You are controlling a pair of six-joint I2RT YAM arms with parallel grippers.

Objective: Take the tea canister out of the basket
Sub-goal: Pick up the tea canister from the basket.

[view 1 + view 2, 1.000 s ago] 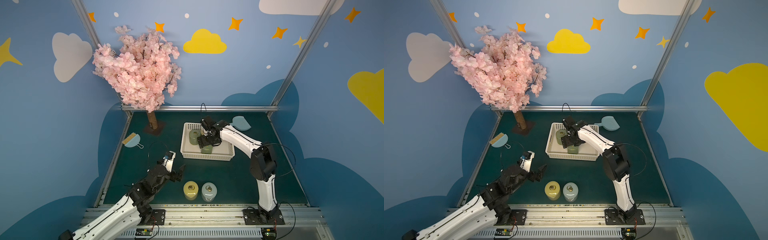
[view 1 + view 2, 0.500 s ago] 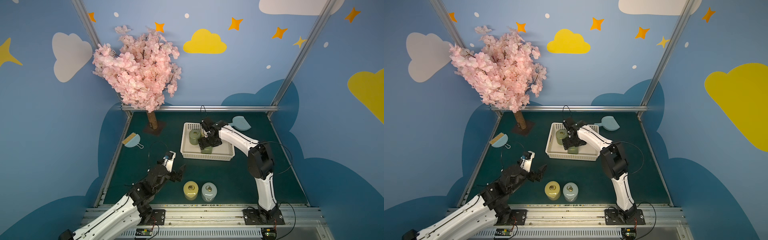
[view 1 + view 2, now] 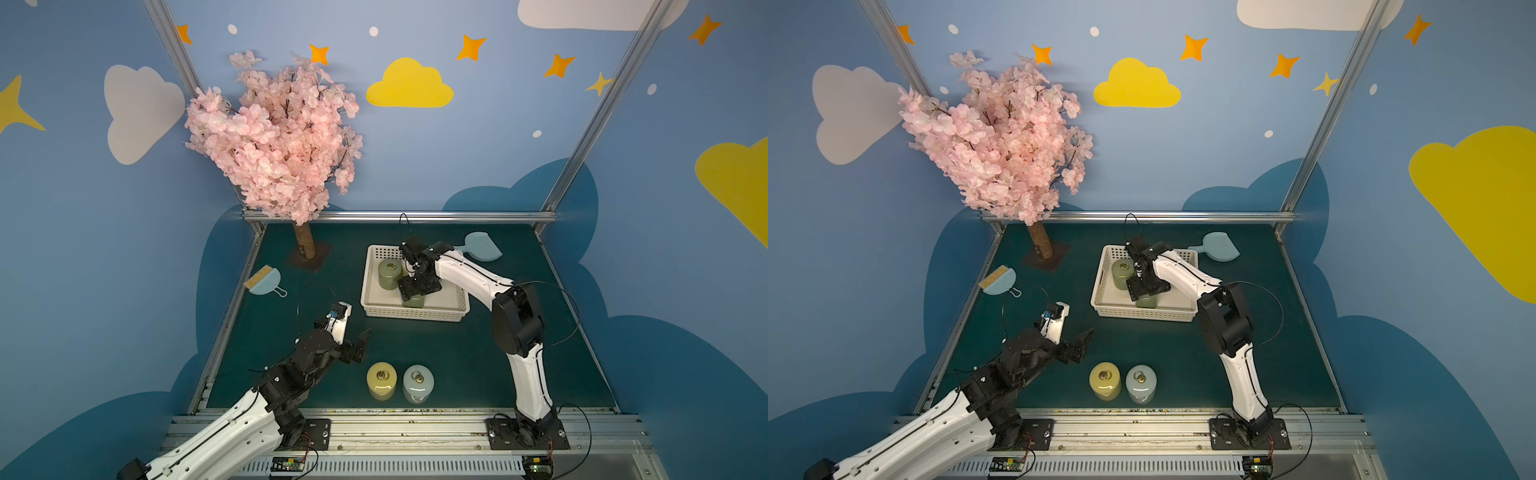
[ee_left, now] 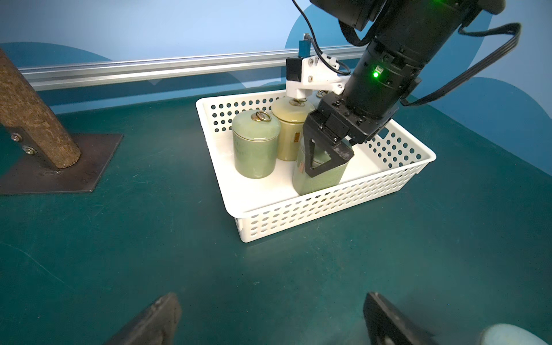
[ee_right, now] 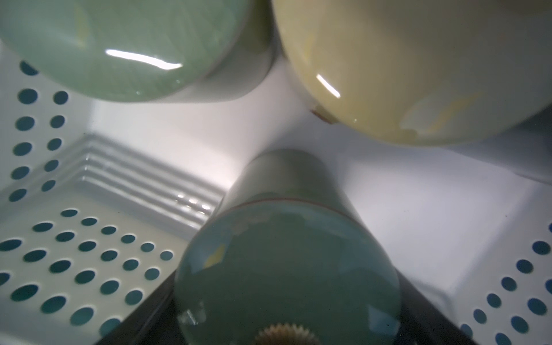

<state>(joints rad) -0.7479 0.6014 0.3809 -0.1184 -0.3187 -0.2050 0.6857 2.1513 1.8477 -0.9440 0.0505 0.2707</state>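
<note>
Reached far forward with the right arm (image 3: 469, 274), elbow raised and wrist pitched steeply down. Gripped the sides of the green tea canister (image 4: 322, 185) with the right gripper (image 3: 413, 294). Held the left arm (image 3: 249, 419) low and half-extended, with the left gripper (image 4: 265, 325) spread wide and touching nothing.

Green tabletop (image 3: 436, 353) with basket (image 3: 413, 314), yellow canister (image 3: 381, 380), blue canister (image 3: 418, 382), brush (image 3: 262, 280), dustpan (image 3: 482, 247), tree (image 3: 305, 241).

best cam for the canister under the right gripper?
Left wrist: the green canister stands side-on in the basket, the right gripper straddling it. Both top views show only a sliver under the gripper. Right wrist: blurred lid close-up.
</note>
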